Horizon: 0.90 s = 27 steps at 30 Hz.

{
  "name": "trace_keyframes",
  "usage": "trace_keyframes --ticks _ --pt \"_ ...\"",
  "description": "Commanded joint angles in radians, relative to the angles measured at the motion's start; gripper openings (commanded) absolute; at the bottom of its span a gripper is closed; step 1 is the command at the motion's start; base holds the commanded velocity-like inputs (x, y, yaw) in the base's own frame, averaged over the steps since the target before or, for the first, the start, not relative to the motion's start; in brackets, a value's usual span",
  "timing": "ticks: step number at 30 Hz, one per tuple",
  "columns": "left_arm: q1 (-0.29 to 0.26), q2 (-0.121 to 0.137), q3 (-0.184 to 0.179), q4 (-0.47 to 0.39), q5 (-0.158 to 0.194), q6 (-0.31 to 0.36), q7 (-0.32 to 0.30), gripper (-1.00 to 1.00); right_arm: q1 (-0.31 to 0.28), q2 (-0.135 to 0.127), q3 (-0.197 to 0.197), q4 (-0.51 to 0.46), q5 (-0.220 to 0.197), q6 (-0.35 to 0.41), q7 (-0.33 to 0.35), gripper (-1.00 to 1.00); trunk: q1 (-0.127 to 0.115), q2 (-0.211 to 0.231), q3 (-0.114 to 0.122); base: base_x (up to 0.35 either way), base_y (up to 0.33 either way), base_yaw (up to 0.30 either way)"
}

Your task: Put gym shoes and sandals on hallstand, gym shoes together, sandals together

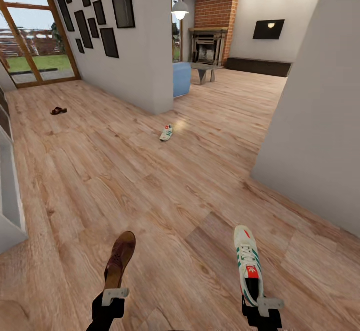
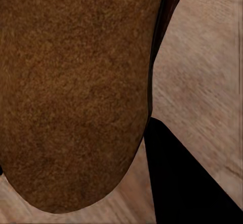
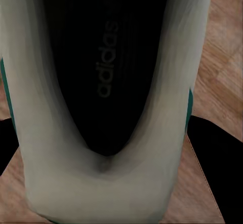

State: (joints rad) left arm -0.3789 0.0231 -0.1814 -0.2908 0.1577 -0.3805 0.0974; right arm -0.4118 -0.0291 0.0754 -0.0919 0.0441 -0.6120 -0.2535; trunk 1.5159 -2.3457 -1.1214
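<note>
My left gripper [image 1: 115,295] is shut on the heel of a dark brown sandal [image 1: 120,258], held toe-forward above the wood-plank floor [image 1: 150,186]; its brown sole side [image 2: 71,92] looms close in the left wrist view. Low at the right, my right gripper [image 1: 263,302] is shut on a white gym shoe [image 1: 247,258] with green stripes, whose dark insole [image 3: 101,82] faces the right wrist camera. The second gym shoe [image 1: 166,132] lies on the floor ahead near the wall corner. Far off at the left lies the second sandal [image 1: 58,111]. An end of the pale hallstand [image 1: 11,191] stands at the left edge.
A white wall [image 1: 320,121] juts in at the right, and another wall [image 1: 145,56] with dark frames ends ahead in a corner. A blue ottoman [image 1: 182,78] sits behind that corner. A glass door [image 1: 35,36] closes the far left.
</note>
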Motion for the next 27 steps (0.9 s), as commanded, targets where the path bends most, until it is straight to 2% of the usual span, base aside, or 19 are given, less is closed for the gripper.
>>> trace_keyframes --ticks 1,5,9,24,27 --pt "0.0 0.0 -0.009 0.001 0.006 -0.024 0.006 -1.0 -0.001 0.0 0.008 0.001 0.005 0.0 -0.01 -1.0 0.0 0.0 -0.001 -0.006 -0.004 -0.274" --pt "0.001 -0.002 -0.008 0.015 0.006 -0.064 0.007 -1.0 -0.001 0.0 0.008 0.001 0.005 0.0 -0.009 -1.0 0.0 0.0 -0.001 -0.002 -0.002 -0.281" --pt "0.001 0.0 -0.007 0.034 0.008 -0.077 0.007 -1.0 0.0 0.0 0.007 0.001 0.005 0.0 -0.009 -1.0 0.0 0.0 0.0 -0.001 0.0 -0.293" --pt "0.015 0.003 -0.006 0.045 0.009 -0.083 0.008 -1.0 0.001 -0.001 0.007 0.001 0.005 0.0 -0.009 -1.0 0.0 0.0 0.008 0.0 0.0 -0.3" --pt "0.015 0.004 -0.006 0.045 0.028 -0.084 0.009 -1.0 0.001 -0.001 0.007 0.001 0.005 0.0 -0.009 -1.0 0.0 0.0 0.01 0.0 0.0 -0.3"
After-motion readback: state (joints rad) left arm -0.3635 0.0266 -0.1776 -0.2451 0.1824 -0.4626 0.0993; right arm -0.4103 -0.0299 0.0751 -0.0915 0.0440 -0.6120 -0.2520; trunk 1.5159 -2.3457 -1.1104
